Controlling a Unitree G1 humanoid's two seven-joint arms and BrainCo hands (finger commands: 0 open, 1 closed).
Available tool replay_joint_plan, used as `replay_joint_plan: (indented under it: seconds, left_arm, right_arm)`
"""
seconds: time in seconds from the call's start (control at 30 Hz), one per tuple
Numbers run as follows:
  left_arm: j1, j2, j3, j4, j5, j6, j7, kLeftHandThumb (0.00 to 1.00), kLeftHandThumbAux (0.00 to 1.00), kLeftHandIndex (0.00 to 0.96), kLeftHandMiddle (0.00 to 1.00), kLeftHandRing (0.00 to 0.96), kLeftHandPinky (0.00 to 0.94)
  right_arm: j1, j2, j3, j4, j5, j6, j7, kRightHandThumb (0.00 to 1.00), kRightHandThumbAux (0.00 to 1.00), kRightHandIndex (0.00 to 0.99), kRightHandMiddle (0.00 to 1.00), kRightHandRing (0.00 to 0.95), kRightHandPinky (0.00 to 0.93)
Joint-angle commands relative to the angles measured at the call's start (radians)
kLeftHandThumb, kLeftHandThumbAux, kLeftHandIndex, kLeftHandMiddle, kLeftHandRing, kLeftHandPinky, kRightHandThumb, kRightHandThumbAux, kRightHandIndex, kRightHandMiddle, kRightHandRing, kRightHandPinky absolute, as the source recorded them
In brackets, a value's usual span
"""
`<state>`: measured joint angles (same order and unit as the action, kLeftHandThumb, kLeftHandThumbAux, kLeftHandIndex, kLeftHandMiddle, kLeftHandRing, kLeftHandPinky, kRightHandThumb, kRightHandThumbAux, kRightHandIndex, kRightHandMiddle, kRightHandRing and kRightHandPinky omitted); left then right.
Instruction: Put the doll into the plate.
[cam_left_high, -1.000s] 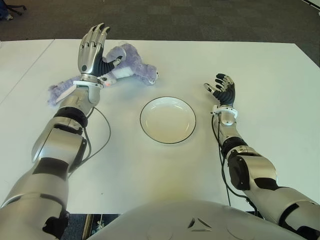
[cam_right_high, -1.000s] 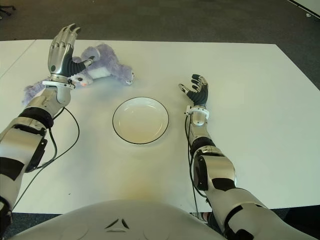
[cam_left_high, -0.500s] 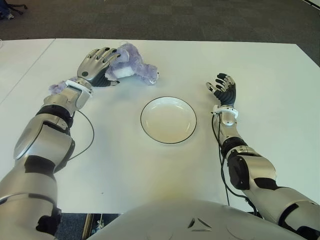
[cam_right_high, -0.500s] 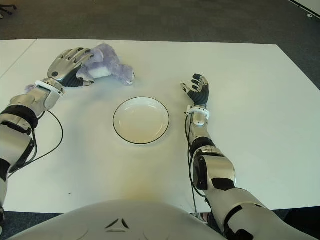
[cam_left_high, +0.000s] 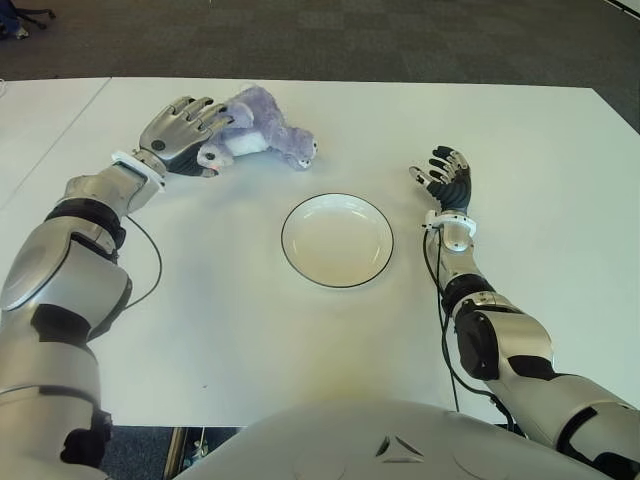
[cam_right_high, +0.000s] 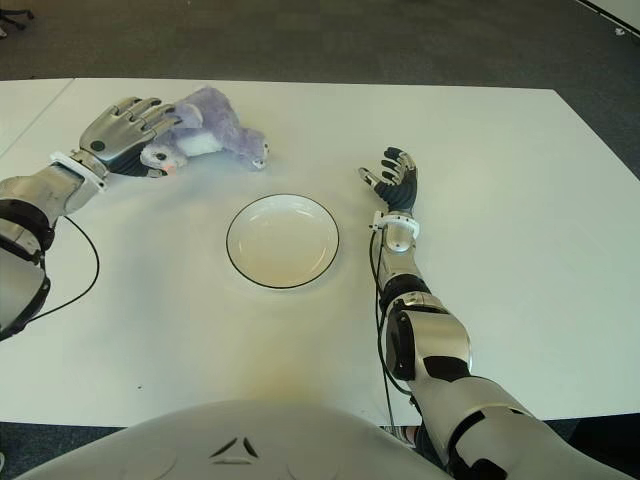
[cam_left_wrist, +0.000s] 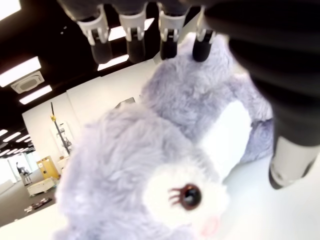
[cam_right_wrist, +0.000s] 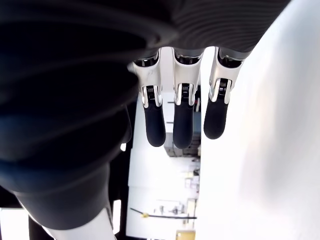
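A purple and white plush doll (cam_left_high: 268, 138) lies on the white table (cam_left_high: 250, 340) at the far left, its face toward me. My left hand (cam_left_high: 192, 122) is laid over the doll's head, fingers spread across the fur and thumb beside its face; the left wrist view shows the doll (cam_left_wrist: 150, 165) right under the extended fingers (cam_left_wrist: 132, 45), not clasped. The white plate (cam_left_high: 284, 240) with a dark rim stands apart from the doll, at the table's middle, with nothing in it. My right hand (cam_left_high: 446, 176) shows to the right of the plate, fingers relaxed and holding nothing.
A black cable (cam_left_high: 155, 262) loops on the table from my left forearm. The table's far edge (cam_left_high: 400, 84) runs just behind the doll, with dark carpet beyond. Bare table lies between doll and plate.
My left hand came down from an upright, raised pose onto the doll's head, and the forearm swung out to the left. The doll, the plate and my right hand stayed in place.
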<state>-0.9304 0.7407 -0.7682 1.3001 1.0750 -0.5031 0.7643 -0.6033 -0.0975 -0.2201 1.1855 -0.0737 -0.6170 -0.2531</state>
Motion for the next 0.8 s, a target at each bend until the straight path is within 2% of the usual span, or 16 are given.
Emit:
replay_joint_plan:
  seconds: [0.03, 0.27, 0.33, 0.53, 0.8]
  left_arm:
    - [0.02, 0.017, -0.055, 0.035, 0.05, 0.018, -0.013, 0.077, 0.634, 0.062, 0.0, 0.0, 0.0]
    - [0.042, -0.006, -0.09, 0.057, 0.052, 0.034, -0.055, 0.061, 0.642, 0.06, 0.0, 0.0, 0.0]
    - [0.033, -0.005, -0.097, 0.058, 0.053, 0.03, -0.063, 0.056, 0.647, 0.062, 0.0, 0.0, 0.0]
    - [-0.035, -0.05, -0.119, 0.076, 0.054, 0.086, -0.142, 0.012, 0.633, 0.032, 0.0, 0.0, 0.0]
    - [-0.064, -0.074, -0.13, 0.077, 0.056, 0.132, -0.137, 0.047, 0.644, 0.034, 0.0, 0.0, 0.0]
  right_arm:
    - [0.235, 0.085, -0.003, 0.164, 0.004, 0.102, 0.013, 0.142, 0.898, 0.24, 0.251, 0.249, 0.257]
    - [0.237, 0.083, 0.0, 0.164, 0.0, 0.099, 0.008, 0.133, 0.895, 0.243, 0.25, 0.248, 0.261]
    - [0.237, 0.083, -0.003, 0.164, 0.002, 0.101, 0.012, 0.137, 0.894, 0.242, 0.246, 0.244, 0.251]
    - [0.239, 0.082, -0.01, 0.165, 0.008, 0.109, 0.016, 0.125, 0.892, 0.236, 0.245, 0.242, 0.241]
    - [0.241, 0.08, -0.012, 0.166, 0.008, 0.106, 0.014, 0.106, 0.884, 0.233, 0.243, 0.243, 0.25]
